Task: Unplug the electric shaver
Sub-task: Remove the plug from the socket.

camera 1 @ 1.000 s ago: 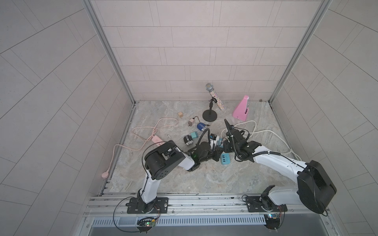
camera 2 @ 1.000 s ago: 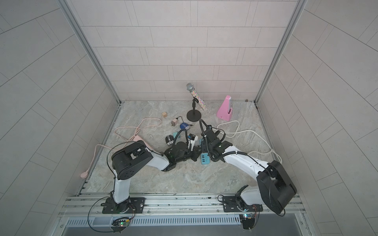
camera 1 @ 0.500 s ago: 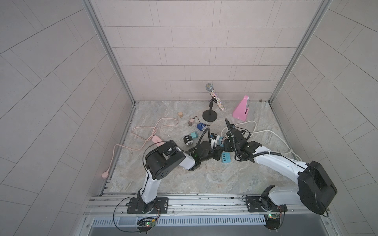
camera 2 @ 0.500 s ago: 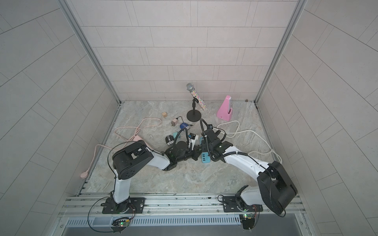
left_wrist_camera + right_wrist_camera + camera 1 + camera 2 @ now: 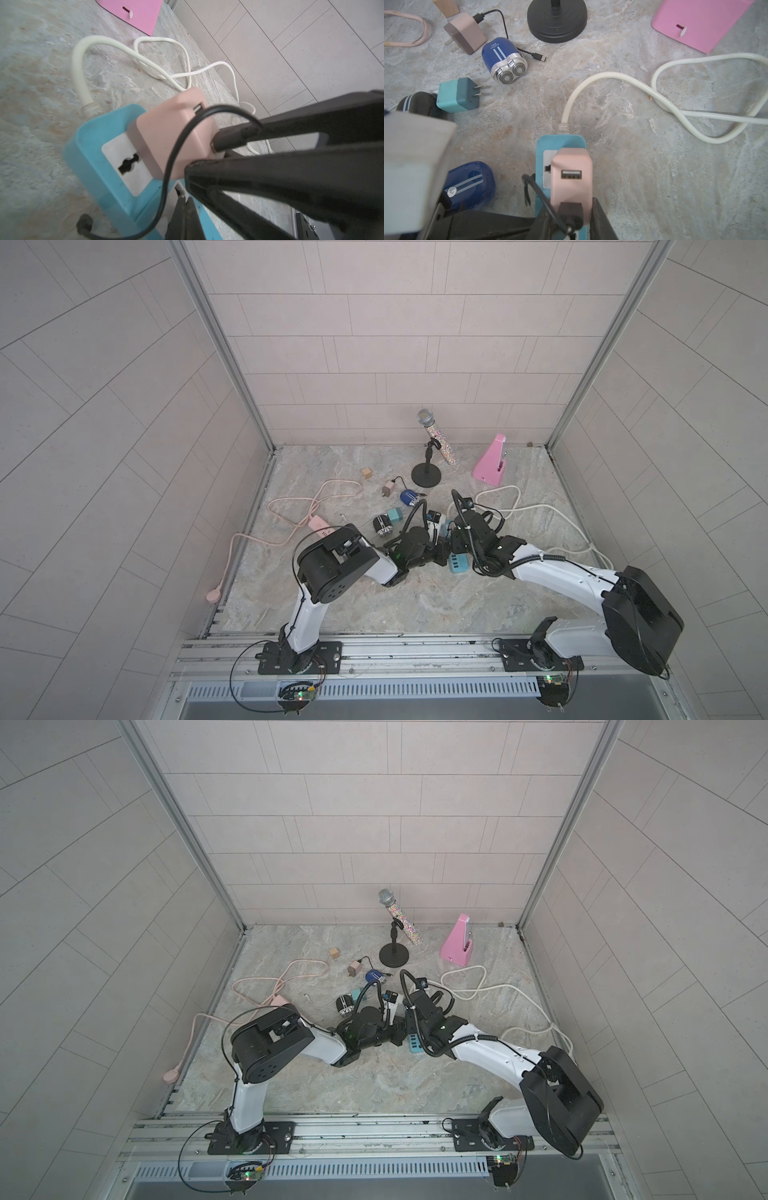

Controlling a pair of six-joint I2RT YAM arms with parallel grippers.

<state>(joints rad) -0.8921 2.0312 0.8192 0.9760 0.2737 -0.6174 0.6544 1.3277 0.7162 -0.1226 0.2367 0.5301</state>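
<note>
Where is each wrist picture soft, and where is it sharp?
Left wrist view: the light-blue plastic power strip and pink square charger are soft, as is the black USB plug at the right hand; right wrist view: the blue two-headed shaver is crisp, the near grey block blurred.

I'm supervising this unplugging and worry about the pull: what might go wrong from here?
The right gripper is at the black USB plug in the pink adapter; a pull may drag the adapter from the blue power strip, or slide the strip, instead. The black cable loops across the adapter and may snag.
</note>
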